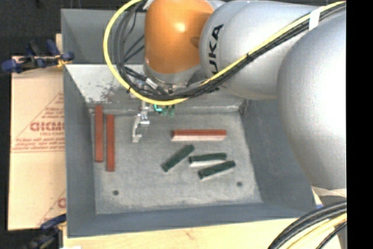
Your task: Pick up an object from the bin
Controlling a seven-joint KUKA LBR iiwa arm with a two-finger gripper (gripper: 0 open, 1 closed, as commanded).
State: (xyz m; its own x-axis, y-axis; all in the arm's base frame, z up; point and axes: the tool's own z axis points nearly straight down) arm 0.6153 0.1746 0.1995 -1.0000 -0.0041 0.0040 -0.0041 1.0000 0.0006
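While the arm, orange-capped at the wrist, spreads over the back of the bin, a red pair of long bars lies side by side near the left wall, a single red bar lies crosswise in the middle, and three green bars lie nearer the front. The gripper hangs over bare floor just right of the red pair; whether it is open I cannot tell, and nothing shows in its grasp

Two red-brown bars are being kept left in the grey metal bin, three dark-green bars right, before a red-and-white bar.
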